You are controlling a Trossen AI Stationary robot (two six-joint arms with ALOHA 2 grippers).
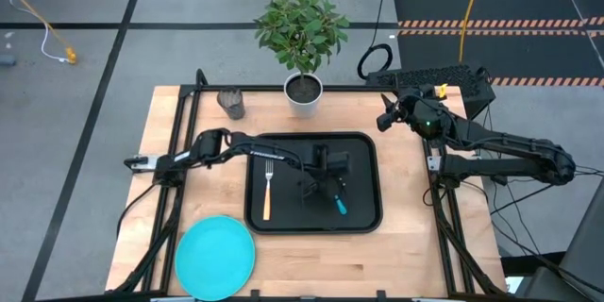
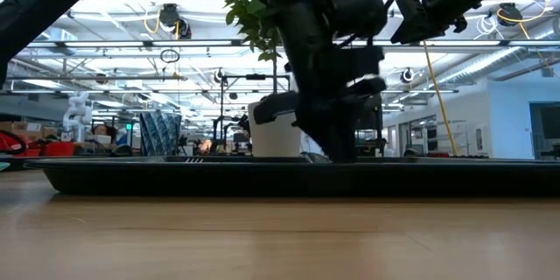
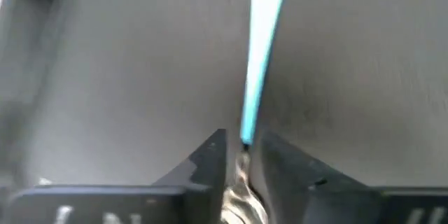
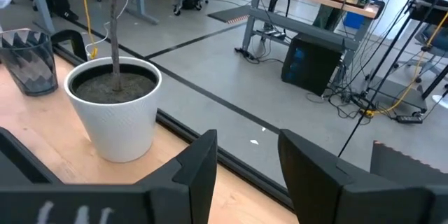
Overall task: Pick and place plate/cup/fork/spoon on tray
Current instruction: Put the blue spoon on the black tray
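While the plate [image 1: 215, 256] lies off the tray's [image 1: 363, 146] near-left corner, the fork [image 1: 267, 189] is seen in the tray's left half. The spoon [image 1: 337, 204] (blue handle) is between the left gripper's closing fingers right of centre. Beyond the tray's far-right corner, the right gripper [image 1: 385, 118] is held part open.

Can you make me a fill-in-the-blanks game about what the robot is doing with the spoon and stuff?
1. The fork lies on the black ____.
2. The left end effector is closing around the blue-handled ____.
3. The turquoise plate sits on the wooden ____, off the tray.
4. The cup stands near the white pot with the green ____.

Missing words: tray, spoon, table, plant
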